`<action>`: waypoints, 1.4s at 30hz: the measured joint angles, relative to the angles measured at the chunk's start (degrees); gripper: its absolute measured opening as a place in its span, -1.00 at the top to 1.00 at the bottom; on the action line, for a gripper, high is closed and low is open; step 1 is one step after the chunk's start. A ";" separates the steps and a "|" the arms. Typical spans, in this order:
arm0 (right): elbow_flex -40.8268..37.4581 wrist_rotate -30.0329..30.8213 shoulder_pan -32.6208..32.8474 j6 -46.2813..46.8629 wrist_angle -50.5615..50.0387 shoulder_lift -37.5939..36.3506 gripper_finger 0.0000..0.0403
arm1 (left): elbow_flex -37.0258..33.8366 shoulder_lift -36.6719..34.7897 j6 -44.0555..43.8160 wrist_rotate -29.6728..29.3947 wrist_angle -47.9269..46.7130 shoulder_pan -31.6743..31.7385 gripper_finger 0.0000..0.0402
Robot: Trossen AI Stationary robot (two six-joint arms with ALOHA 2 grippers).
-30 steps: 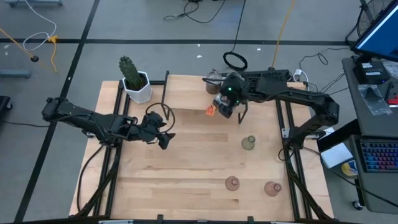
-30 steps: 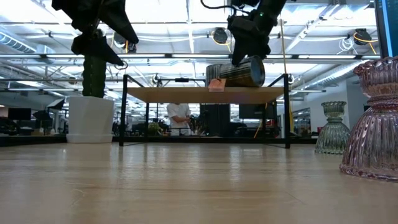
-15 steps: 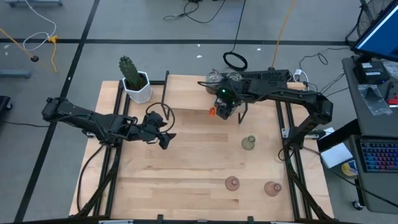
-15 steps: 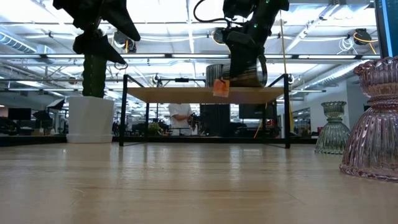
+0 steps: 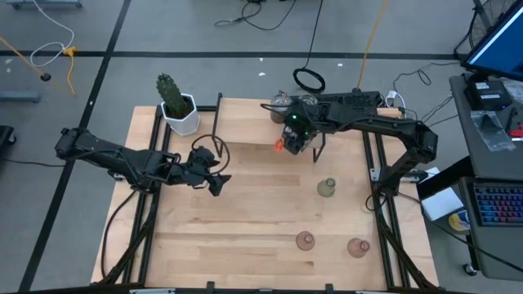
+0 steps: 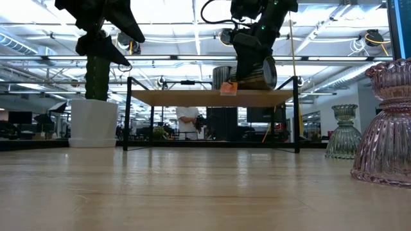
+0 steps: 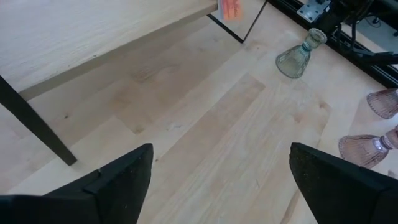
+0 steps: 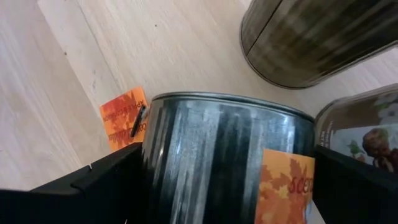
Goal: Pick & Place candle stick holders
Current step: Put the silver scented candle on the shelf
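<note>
Right end effector (image 5: 296,139) open around silvery holder (image 8: 227,155) (orange-tagged), over shelf (image 5: 245,122)

Pink holder (image 6: 388,125) edge-cropped (low view); person (image 6: 187,122) tiny.

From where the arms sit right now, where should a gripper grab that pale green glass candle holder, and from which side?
Grip the pale green holder by its narrow neck just under the top rim, coming straight down. It stands upright on the table, flaring wide at the base, so the neck probably suits the fingers best. Nothing crowds it; the right gripper, open around a silvery holder, looks nearest.
</note>
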 joint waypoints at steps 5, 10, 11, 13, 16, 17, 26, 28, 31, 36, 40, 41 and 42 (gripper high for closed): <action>0.00 0.05 -0.09 1.07 -0.09 -0.02 -0.95 | 0.00 0.00 0.04 -0.01 -0.01 0.00 -0.88; 0.00 0.07 -0.11 0.97 -0.07 -0.02 -0.95 | 0.00 0.00 -0.02 0.00 -0.02 0.00 -0.85; 0.00 0.06 -0.14 0.85 -0.07 -0.02 -0.95 | 0.00 0.00 -0.02 0.00 -0.02 0.00 -0.84; 0.00 0.04 -0.14 0.83 -0.07 -0.02 -0.95 | 0.00 0.00 -0.03 0.00 -0.02 0.00 -0.82; 0.00 0.04 -0.14 0.98 -0.06 -0.02 -0.95 | 0.00 0.00 -0.05 0.00 0.00 0.00 -0.82; 0.00 0.07 -0.14 1.11 -0.07 -0.02 -0.95 | 0.00 0.00 -0.07 0.00 -0.02 0.00 -0.83; 0.00 0.06 -0.14 1.34 0.01 -0.03 -0.84 | 0.00 0.00 0.42 0.02 1.60 0.00 -0.91; 0.00 0.05 -0.14 1.37 0.05 -0.04 -0.78 | 0.00 0.00 0.42 0.03 1.57 0.00 -0.90; 0.00 0.11 -0.14 2.36 0.07 -0.04 -0.77 | 0.00 0.00 0.42 0.02 1.60 0.00 -0.88; 0.00 1.60 -0.10 2.55 0.04 -0.04 -0.77 | 0.00 0.00 0.37 0.03 1.62 -0.01 -0.84; -0.02 1.65 -0.09 2.14 0.83 -0.04 -0.77 | 0.00 0.00 0.33 0.03 1.67 -0.32 -0.82; -0.02 1.64 -0.09 1.96 1.28 -0.04 -0.77 | 0.00 0.00 0.30 0.03 1.67 -0.43 -0.82; -0.02 1.65 -0.09 1.77 1.69 -0.04 -0.77 | 0.00 0.00 0.23 0.03 1.68 -0.60 -0.83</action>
